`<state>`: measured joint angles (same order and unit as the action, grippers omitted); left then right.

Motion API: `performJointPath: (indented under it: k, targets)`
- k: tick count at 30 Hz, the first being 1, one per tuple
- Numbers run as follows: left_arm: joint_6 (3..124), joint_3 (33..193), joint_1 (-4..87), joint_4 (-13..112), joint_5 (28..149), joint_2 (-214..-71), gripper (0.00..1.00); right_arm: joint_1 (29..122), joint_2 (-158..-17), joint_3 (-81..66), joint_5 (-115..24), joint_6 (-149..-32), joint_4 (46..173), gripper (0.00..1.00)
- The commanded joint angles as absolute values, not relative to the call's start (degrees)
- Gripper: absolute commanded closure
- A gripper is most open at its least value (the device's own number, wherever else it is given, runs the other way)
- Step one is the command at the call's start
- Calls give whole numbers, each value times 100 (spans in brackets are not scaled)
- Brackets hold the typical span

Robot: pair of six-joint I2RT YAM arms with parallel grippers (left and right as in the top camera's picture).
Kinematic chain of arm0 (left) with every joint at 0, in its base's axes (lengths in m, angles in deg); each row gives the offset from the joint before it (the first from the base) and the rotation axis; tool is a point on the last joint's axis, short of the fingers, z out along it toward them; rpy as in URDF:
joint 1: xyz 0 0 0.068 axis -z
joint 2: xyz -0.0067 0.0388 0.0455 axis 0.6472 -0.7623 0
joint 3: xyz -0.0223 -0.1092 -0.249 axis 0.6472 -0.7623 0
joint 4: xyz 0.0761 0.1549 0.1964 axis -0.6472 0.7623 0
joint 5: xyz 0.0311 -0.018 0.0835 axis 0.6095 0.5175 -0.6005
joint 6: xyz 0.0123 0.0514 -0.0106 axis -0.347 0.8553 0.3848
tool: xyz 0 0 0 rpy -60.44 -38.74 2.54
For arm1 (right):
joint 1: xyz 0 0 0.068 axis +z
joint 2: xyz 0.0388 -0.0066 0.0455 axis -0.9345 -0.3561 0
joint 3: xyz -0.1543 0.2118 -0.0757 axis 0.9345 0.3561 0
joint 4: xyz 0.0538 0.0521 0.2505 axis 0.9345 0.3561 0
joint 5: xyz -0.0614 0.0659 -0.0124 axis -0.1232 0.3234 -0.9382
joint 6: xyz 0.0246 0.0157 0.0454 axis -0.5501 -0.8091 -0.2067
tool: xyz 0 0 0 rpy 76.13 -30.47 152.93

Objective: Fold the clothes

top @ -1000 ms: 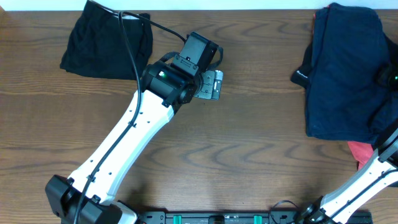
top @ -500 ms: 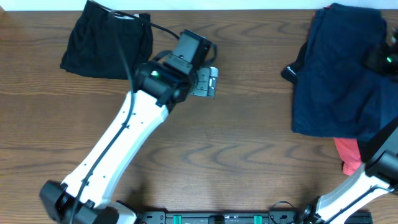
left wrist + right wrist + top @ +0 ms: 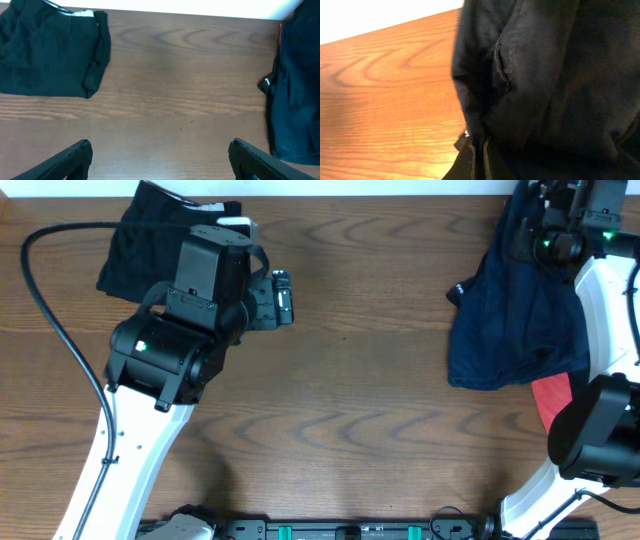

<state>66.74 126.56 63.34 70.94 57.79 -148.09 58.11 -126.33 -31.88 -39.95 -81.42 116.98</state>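
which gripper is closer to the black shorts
Left. The left gripper hovers beside the black shorts; the right gripper grips the navy shorts on the opposite side.

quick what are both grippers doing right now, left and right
Left gripper: open, holding nothing.
Right gripper: closed, pinching the navy shorts.

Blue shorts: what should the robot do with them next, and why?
The right gripper pinches the blue shorts, which are bunched up at the right edge of the table. It should probably pull them to the bare middle and lay them flat for folding.
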Motion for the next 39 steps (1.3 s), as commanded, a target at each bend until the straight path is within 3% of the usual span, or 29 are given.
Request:
performJointPath:
  k: [1,5,12,14,18,26,34,39]
  targets:
    - [6645,12748,6301,7136,5709,-14886,11,5617,-12620,-3247,-4073,-8293,11805,99]
    - [6643,12748,6301,7160,5711,-14969,11,5320,-12620,-3247,-4250,-8254,11937,99]
    - [6641,12748,6301,7236,5713,-15106,11,4550,-12646,-3234,-5076,-8112,12267,87]
    - [6641,12748,6301,7243,5715,-15152,11,4297,-12648,-3234,-5070,-8031,12343,78]
    - [6639,12748,6301,7241,5718,-15244,11,3919,-12648,-3234,-4607,-7699,12382,67]
    - [6641,12748,6301,7243,5847,-15399,11,3877,-12862,-3212,-4561,-7543,12332,44]
    - [6641,12748,6301,7241,5864,-15410,11,3879,-13658,-3212,-4486,-7565,12439,43]
    - [6643,12748,6301,7238,5864,-15410,11,3879,-13802,-3212,-4449,-7561,12415,49]
